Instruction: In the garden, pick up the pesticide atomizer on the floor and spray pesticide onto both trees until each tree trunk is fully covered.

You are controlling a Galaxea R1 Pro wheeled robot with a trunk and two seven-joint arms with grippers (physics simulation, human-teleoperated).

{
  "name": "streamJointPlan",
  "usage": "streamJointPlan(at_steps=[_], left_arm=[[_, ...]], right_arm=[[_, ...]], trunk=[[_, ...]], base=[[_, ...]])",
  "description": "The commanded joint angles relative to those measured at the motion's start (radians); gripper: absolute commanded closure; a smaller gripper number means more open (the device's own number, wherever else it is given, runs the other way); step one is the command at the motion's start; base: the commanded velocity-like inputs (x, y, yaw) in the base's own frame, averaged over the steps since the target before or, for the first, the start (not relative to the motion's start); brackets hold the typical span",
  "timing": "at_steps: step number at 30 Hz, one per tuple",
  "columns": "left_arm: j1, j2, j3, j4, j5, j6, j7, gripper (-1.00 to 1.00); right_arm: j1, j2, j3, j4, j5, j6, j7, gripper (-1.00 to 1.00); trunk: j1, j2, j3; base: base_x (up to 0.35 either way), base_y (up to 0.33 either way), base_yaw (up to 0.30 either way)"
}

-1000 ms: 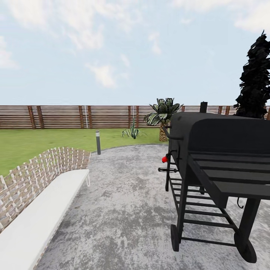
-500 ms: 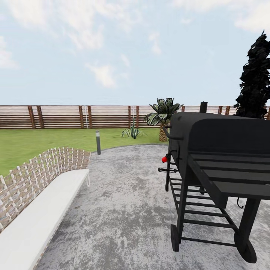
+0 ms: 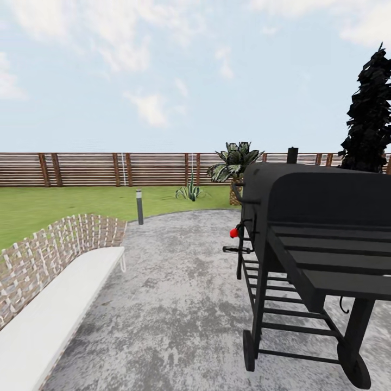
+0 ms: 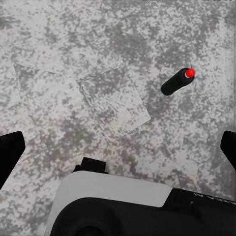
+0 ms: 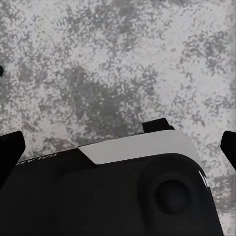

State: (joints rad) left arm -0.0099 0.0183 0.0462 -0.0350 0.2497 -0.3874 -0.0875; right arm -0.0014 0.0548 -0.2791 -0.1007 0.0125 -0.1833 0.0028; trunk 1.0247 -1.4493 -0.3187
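Left pincer (image 4: pixel 118 147) and right pincer (image 5: pixel 118 147), both spread wide and empty above grey paving (image 3: pixel 179 282). Steer clear of the grill (image 3: pixel 315 228); scan the floor for the atomizer.

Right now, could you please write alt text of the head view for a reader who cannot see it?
A large black metal barbecue grill on wheels stands at the right on a grey speckled paved patch, with a woven wicker bench with a white cushion at the left. Beyond lie a green grass lawn, a short grey lamp post, a low palm-like plant and a brown horizontal-slat wooden fence.
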Motion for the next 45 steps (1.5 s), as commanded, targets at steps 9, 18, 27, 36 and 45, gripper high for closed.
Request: streamJointPlan(at_steps=[9,18,27,36,45], left_arm=[[-0.001,0.000,0.004,0.000,0.008,-0.002,-0.009,-1.00],[-0.001,0.000,0.004,0.001,0.008,-0.002,-0.009,-1.00],[-0.001,0.000,0.004,0.001,0.008,-0.002,-0.009,-1.00],[-0.001,0.000,0.004,0.001,0.008,-0.002,-0.007,-1.00],[-0.001,0.000,0.004,0.001,0.008,-0.001,-0.008,-1.00]], right_arm=[[0.000,0.000,-0.005,-0.001,0.001,-0.002,0.002,-1.00],[0.000,0.000,-0.005,0.000,0.001,-0.002,0.002,-1.00],[0.000,0.000,-0.005,0.001,0.001,-0.002,0.001,-1.00],[0.000,0.000,-0.005,0.001,0.001,-0.002,0.001,-1.00],[0.000,0.000,-0.005,0.001,0.001,-0.002,0.001,-1.00]], trunk=[[0.000,-0.001,-0.001],[0.000,-0.001,-0.001],[0.000,-0.001,-0.001],[0.000,-0.001,-0.001],[0.000,-0.001,-0.001]], base=[[0.011,-0.009,0.000],[0.020,-0.011,0.000],[0.166,-0.151,0.000],[0.054,-0.233,0.000],[0.006,-0.058,0.000]])
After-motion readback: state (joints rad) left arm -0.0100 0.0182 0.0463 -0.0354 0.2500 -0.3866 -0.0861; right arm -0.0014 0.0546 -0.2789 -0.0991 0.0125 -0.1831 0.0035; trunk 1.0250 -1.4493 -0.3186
